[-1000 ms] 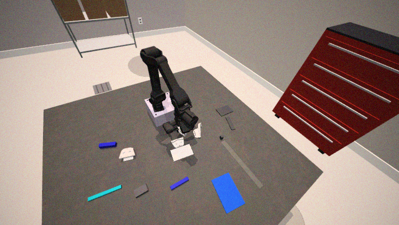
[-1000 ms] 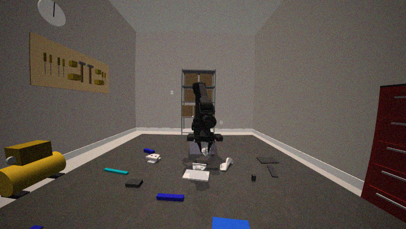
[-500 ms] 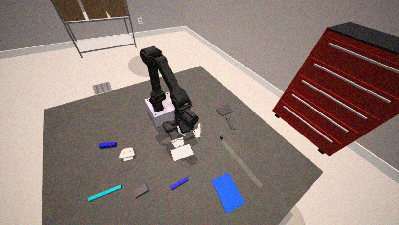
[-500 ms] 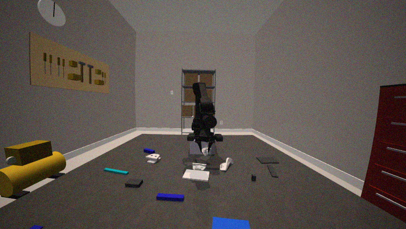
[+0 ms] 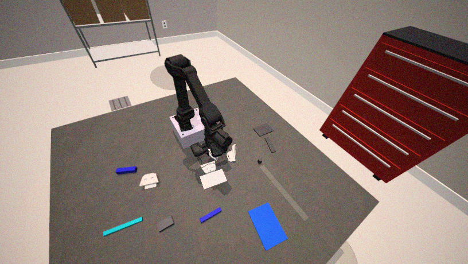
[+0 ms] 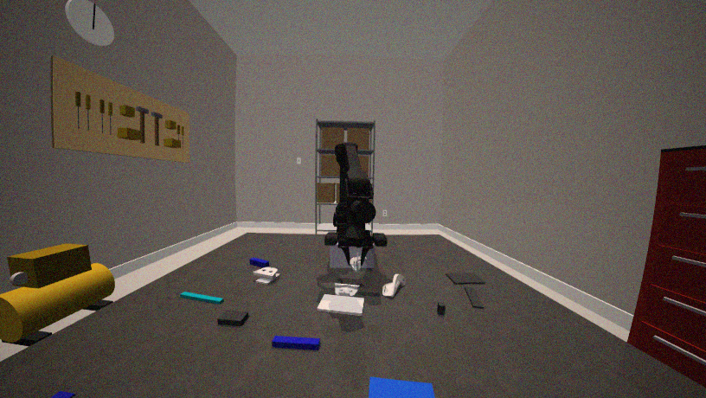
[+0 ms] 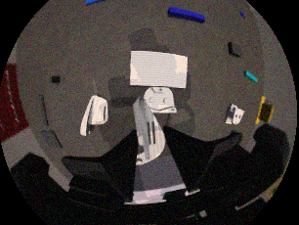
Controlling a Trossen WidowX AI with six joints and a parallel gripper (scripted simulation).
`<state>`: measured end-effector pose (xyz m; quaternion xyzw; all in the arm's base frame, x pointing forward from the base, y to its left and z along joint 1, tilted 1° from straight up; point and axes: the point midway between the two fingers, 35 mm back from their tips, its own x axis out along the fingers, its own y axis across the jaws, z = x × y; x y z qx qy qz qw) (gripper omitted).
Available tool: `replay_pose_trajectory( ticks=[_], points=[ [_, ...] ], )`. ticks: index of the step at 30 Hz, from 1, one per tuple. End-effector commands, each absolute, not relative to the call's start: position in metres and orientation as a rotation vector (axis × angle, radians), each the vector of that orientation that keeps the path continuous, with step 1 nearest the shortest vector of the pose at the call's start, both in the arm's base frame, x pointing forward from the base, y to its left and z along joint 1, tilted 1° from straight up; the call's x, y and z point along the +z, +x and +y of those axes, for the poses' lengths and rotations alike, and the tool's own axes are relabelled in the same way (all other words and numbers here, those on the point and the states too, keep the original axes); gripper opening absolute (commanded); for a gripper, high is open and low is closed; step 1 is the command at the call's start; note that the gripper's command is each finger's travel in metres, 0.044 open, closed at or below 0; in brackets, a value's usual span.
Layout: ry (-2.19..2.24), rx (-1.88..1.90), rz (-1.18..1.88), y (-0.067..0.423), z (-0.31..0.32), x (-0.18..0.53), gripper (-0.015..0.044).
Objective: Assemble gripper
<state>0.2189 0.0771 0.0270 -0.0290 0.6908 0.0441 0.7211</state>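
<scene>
My gripper (image 5: 213, 155) (image 6: 355, 264) (image 7: 150, 130) is shut on a white jaw (image 7: 155, 148), held above the table just behind the gripper base. The gripper base (image 5: 209, 167) (image 6: 346, 289) (image 7: 160, 100) is a white rounded plate with small raised features, beside a flat white block (image 5: 213, 179) (image 6: 341, 304) (image 7: 158, 69). The other white jaw (image 5: 231, 154) (image 6: 393, 285) (image 7: 98, 112) lies on the table on the scene right of the base. The white housing plate (image 5: 149, 179) (image 6: 267, 272) (image 7: 236, 114), with two holes, lies on the scene left. The pins are too small to make out clearly.
Blue bars (image 5: 126, 170) (image 5: 210, 214), a cyan bar (image 5: 123, 226), a dark block (image 5: 166, 223) and a blue sheet (image 5: 267, 226) lie around. Dark flat pieces (image 5: 263, 129) (image 5: 270, 144), a small black cube (image 5: 259, 161) and a pale strip (image 5: 285, 193) lie to the right.
</scene>
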Motion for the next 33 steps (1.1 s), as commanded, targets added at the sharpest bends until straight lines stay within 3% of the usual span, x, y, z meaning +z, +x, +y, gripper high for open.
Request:
replay_pose_trajectory(
  ticks=[1, 33],
  points=[
    [-0.068, 0.097, 1.523, 0.230, 0.072, 0.029, 0.0134],
    [-0.073, 0.092, 1.516, 0.298, 0.018, 0.031, 0.0134]
  ],
)
